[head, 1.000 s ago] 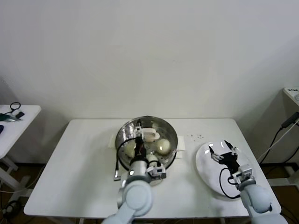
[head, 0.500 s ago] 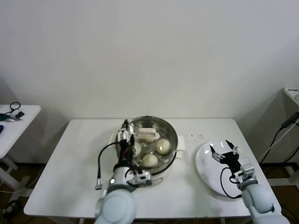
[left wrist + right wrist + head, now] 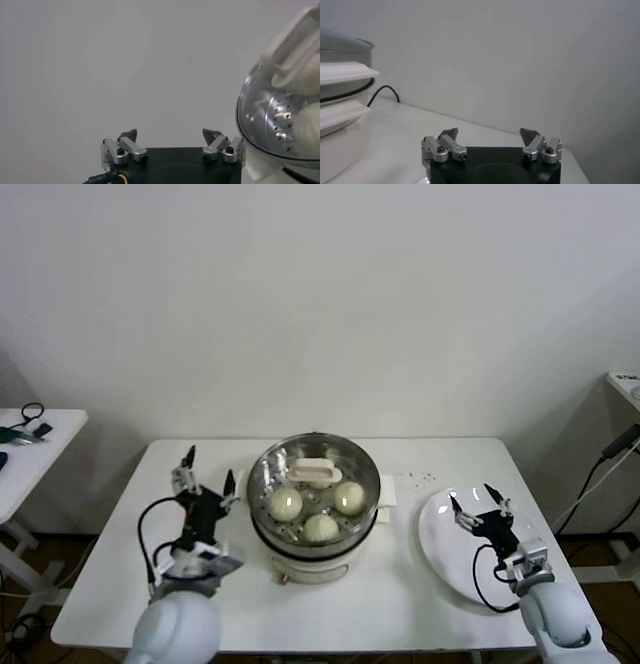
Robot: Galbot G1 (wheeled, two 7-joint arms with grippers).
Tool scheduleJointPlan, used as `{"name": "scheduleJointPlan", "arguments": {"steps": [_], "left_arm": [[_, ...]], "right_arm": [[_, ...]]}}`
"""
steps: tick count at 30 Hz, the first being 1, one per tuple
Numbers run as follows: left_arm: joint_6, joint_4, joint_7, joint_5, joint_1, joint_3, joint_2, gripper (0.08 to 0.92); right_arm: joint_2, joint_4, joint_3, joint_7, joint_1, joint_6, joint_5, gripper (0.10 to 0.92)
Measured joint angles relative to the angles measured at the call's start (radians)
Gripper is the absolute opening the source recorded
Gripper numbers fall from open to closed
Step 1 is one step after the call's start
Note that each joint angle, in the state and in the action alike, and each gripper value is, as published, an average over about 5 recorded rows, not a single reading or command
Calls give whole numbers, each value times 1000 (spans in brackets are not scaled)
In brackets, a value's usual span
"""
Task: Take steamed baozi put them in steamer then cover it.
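two grippers, our left gripper and right gripper, gape empty; centre frame, lid covers steamer holding three visible baozi.

You've got a plain off-white wall filling the whole 12 o'clock half of the head view, no marks on it, evenly lit w/ soft light. Below it, centre frame, a white rectangular table w/ rounded corners. At 9 o'clock, a smaller white side table, set apart from the main one, carrying a black cable loop and some small dark bits. At 3 o'clock, edge of a pale cabinet, w/ dark cables hanging beside it. Floor at 8 o'clock is brownish, mostly hidden.
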Motion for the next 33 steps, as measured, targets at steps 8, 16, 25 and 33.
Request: {"name": "scheduleJointPlan", "arguments": {"steps": [8,16,25,33], "left_arm": [[-269,48,-58,-381,122,-193,-38,823],[-432,123,-71,-604,177,-304,-70,823],[-517,157,-54,-717,215,-360,-88,823],[-552,164,-41,-772,235,-385,-96,823]], "right_arm": [[16,14,1,-7,-13,11,0,823],[34,32,16,-20,-34,18,-9,823],[39,40,33,-22,-53,31,-9,823],[39,48,32,-22,-62,39,-12,823]]}}
